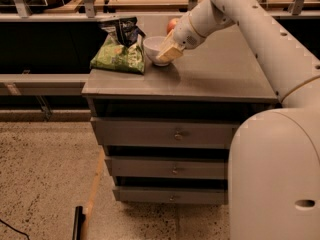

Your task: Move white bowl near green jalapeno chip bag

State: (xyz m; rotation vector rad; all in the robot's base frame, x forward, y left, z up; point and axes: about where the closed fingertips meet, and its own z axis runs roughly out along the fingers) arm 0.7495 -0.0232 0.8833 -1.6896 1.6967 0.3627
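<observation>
The gripper (pixel 167 53) is opening its fingers (pixel 172 50) to release the rim of the one white bowl (pixel 153 47). The one green jalapeno chip bag (pixel 118 56) lies just past the bowl from the fingers, and one apple (pixel 171 24) sits behind them. Below is a grey cabinet top (pixel 215 76) over three drawers (pixel 170 134), standing on a speckled floor (pixel 45 174).

No writing, brand or number can be read anywhere. The green jalapeno chip bag (pixel 119 56), just left of the fingers (pixel 172 50), shows only mottled, illegible print. The gripper (pixel 166 54) is releasing the white bowl (pixel 153 47) at its right rim.
</observation>
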